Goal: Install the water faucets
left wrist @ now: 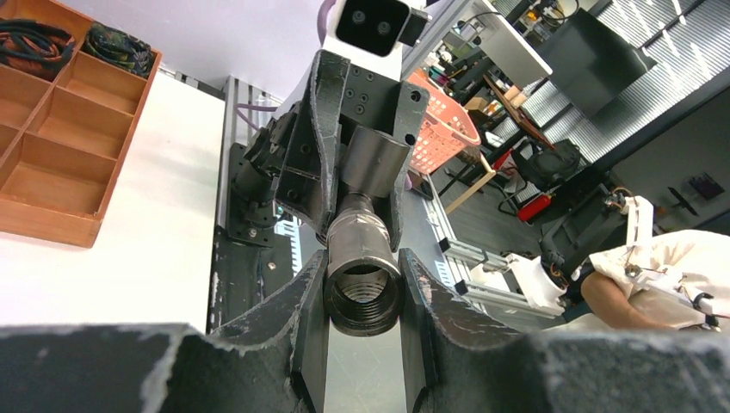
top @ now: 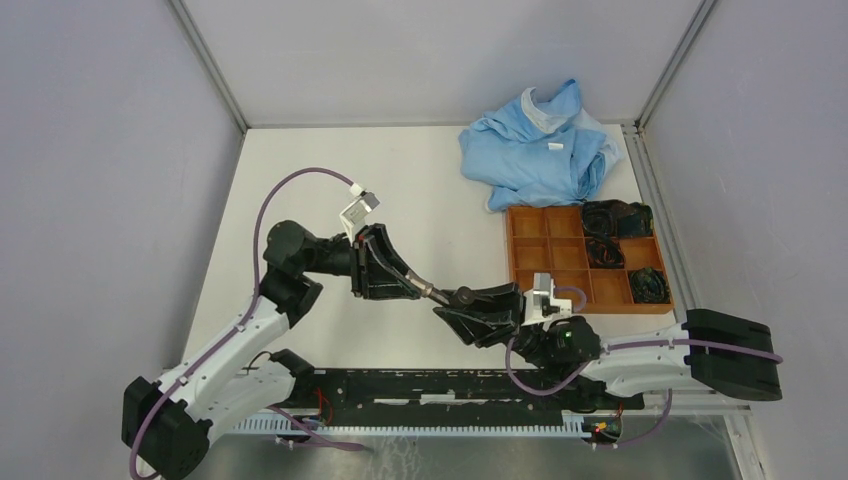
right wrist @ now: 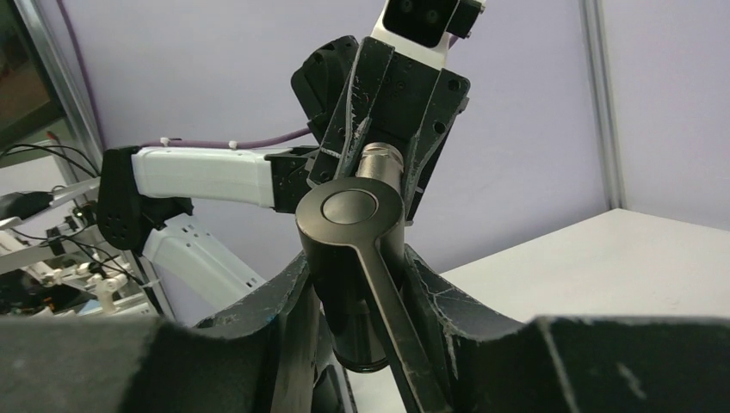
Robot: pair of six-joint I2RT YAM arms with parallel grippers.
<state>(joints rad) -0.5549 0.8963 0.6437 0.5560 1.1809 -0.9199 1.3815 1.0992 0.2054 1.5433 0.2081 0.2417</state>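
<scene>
Both grippers meet in the air over the table's near middle. My left gripper [top: 412, 283] is shut on the short stubby faucet piece [left wrist: 362, 288], a dark grey tube whose open threaded end faces the left wrist camera. My right gripper [top: 452, 303] is shut on the T-shaped faucet piece [right wrist: 349, 215], which has a round cap and a flat lever running down between the fingers [right wrist: 293, 292]. The two pieces [top: 448, 295] line up end to end between the grippers. I cannot tell how far one sits in the other.
A brown wooden compartment tray [top: 560, 255] stands at the right, with dark cable coils [top: 615, 220] in its far and right cells; it also shows in the left wrist view [left wrist: 52, 172]. A crumpled blue cloth [top: 540, 145] lies behind it. A black rail [top: 450, 390] runs along the near edge.
</scene>
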